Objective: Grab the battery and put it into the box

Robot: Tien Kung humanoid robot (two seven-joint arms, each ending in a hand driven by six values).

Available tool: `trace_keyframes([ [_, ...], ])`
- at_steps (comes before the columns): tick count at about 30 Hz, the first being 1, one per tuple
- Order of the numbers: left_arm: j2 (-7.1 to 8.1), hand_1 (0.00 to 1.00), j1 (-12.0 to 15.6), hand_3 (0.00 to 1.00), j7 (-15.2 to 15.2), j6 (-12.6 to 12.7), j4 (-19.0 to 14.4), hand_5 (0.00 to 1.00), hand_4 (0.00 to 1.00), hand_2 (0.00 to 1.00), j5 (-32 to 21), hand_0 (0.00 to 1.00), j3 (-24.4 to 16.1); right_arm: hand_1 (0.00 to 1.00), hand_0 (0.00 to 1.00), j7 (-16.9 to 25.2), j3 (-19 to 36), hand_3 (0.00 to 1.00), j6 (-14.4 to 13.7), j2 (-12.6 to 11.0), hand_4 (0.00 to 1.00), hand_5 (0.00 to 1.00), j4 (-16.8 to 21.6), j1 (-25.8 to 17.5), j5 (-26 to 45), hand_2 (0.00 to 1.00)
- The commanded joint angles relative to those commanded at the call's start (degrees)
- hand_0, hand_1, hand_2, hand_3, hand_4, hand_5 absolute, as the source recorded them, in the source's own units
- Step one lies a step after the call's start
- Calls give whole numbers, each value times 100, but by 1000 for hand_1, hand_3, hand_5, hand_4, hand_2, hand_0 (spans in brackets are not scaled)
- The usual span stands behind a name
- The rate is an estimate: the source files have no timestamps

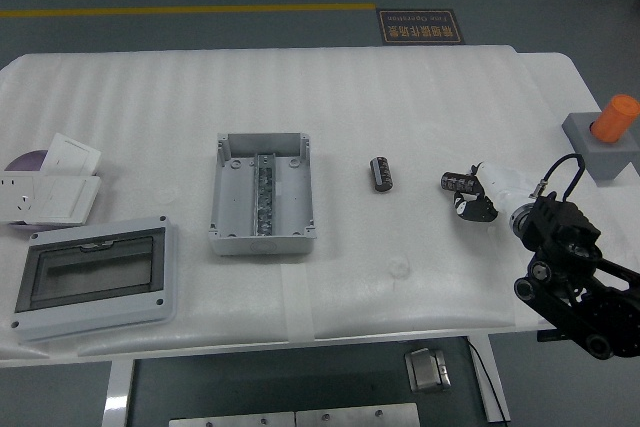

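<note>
We see a white table (400, 107) covered with a ribbed, padded sheet, and beyond its far edge a dark grey floor crossed by a yellow line (190, 10), with a dark floor sign (421, 25) lying on it. Our right robot hand (472, 195) reaches in from the lower right on its black arm, low over the table, with its dark fingers (459, 181) loosely curled and holding a dark cylinder; how far they are spread is hard for us to make out at this size. The battery (380, 173) lies flat on the table to the left of the robot hand, near it but clearly apart. It is a short dark cylinder, and its long axis runs roughly from the table's near side to its far side, tilted only slightly. Further left of the robot hand, past the battery, sits the grey box (262, 193), open at the top with a row of fittings down its middle. Well to the left, near the front edge, we see a grey cover with a dark window (92, 278), and behind it white panels (55, 182). Behind and to the right of the robot hand, a grey block holds an orange cylinder (613, 119).
</note>
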Motion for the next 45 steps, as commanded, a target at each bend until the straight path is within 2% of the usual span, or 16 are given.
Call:
trace_keyframes([
  [11,-15,658,-4,565,6,0,0,419,611,528,20,648,-10,482,381,336,160,676,-179,-66,473,354,457,-43,774,322],
  [20,-25,658,12,565,43,-4,0,420,610,528,128,648,-127,484,380,264,40,676,-163,-88,484,362,1386,108,550,321],
  [25,-24,658,15,564,82,-16,0,420,609,528,308,647,-289,482,382,216,-207,676,-87,26,494,377,1949,363,385,320],
  [28,-18,658,19,565,87,-17,0,415,603,528,314,648,-301,482,382,265,-483,675,-96,169,498,383,2140,579,361,320],
  [33,-12,658,21,565,89,-16,0,415,603,528,285,648,-281,482,382,271,-954,675,-70,522,498,383,2067,913,190,320],
  [39,-7,658,36,565,104,-16,0,413,601,528,281,648,-281,483,387,249,-1559,679,-132,1000,507,392,1748,1364,23,323],
  [40,-4,658,38,565,104,-18,0,409,595,527,263,647,-259,561,492,227,-1672,710,-111,1047,529,410,1698,1459,19,563],
  [45,66,658,41,565,90,-25,0,409,595,527,212,647,-192,561,492,162,-2069,710,-44,1184,529,410,1422,1811,-56,563],
])
